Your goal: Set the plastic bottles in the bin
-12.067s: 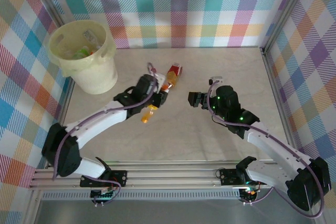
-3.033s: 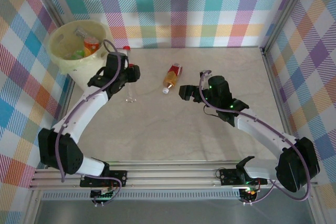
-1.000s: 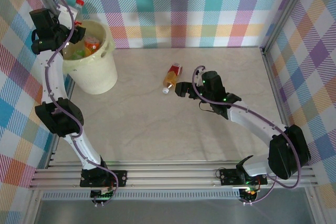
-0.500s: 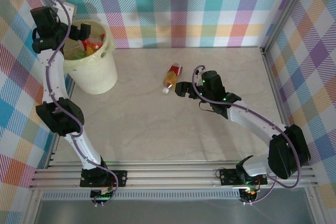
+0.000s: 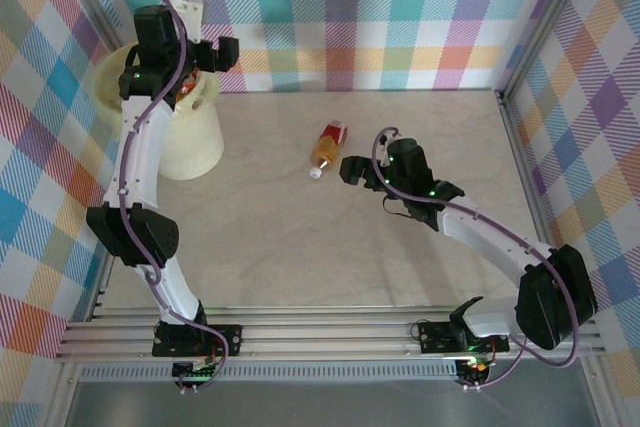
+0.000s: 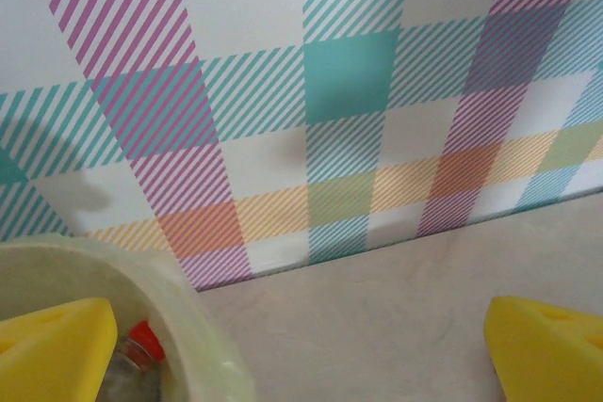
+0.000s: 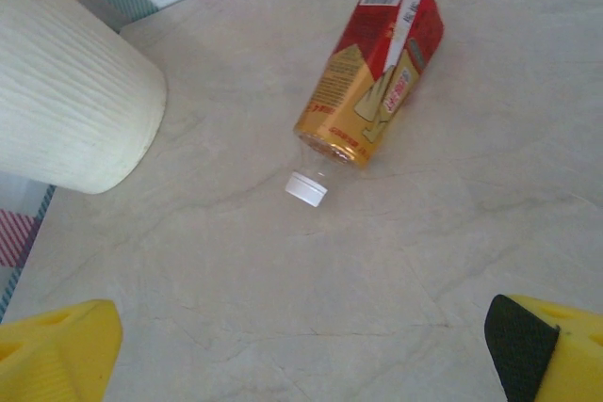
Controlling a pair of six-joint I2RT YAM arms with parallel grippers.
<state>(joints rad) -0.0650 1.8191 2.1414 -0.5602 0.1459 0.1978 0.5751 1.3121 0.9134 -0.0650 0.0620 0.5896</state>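
One plastic bottle (image 5: 327, 143) with a red and orange label and a white cap lies on its side mid-table; in the right wrist view the bottle (image 7: 372, 91) points its cap (image 7: 306, 188) toward me. My right gripper (image 5: 348, 169) hovers open just right of it, and in its own view the right gripper (image 7: 301, 355) has bare table between its fingers. The cream bin (image 5: 190, 137) stands at the far left. My left gripper (image 5: 215, 54) is open and empty above the bin's far right rim. In the left wrist view, a red-capped bottle (image 6: 143, 341) lies inside the bin's rim (image 6: 203, 327).
Plaid walls enclose the table on the back and both sides, and the back wall (image 6: 311, 120) is close in front of the left wrist. The left arm (image 5: 140, 147) reaches across the bin's top. Bare table (image 5: 300, 247) lies between the bottle and the arm bases.
My left gripper opened over the bin and let go of the red-capped bottle, then swung right to the bin's far right rim. The right arm barely moved.
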